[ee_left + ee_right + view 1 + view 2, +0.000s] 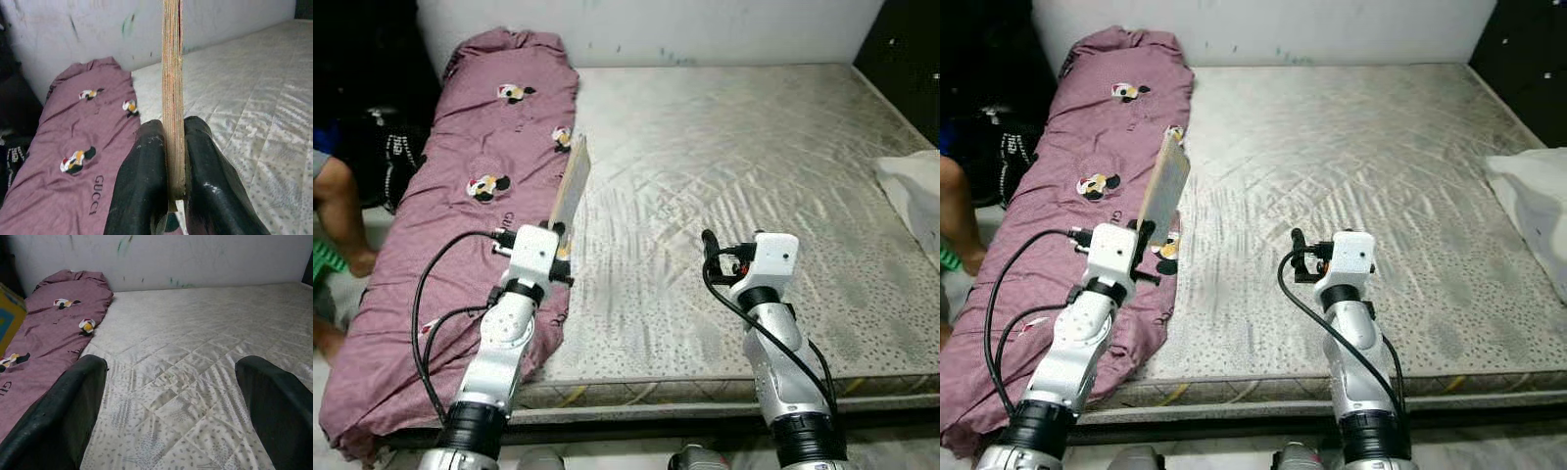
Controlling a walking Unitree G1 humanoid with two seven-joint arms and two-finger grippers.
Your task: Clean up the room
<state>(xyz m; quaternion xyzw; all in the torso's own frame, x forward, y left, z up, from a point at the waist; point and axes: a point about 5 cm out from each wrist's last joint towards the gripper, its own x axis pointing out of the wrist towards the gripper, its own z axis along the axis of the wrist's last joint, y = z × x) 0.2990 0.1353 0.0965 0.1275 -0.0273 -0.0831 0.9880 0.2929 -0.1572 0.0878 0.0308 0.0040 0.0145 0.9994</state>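
Quilted grey-white mattress (724, 176) is taking up most of the scene, bare, stitched in a diamond pattern with speckled patches, lying against a white scuffed wall (195, 259). Mauve soft quilt (460, 196), rumpled and rolled long, is lying along the mattress's left edge; it's carrying small cartoon prints and dark lettering. White crumpled cloth (913, 196) is sitting at the mattress's far right edge. A person's bare leg (337, 211) is showing at the left, beside the quilt.

Left gripper (173, 188) is hovering over the quilt's right margin, jaws clamping a thin flat board (570, 191) by its lower end. Board is rigid, rectangular, standing edge-on and leaning away from the robot, raised off the bedding; edge is showing layered tan plies with a reddish line, face looks pale and mottled. Black glossy fingers (142, 181) are pressing it from both sides.

Right gripper (171, 396) is hanging above the mattress's near middle, well apart from the board, jaws spread wide with nothing between them.
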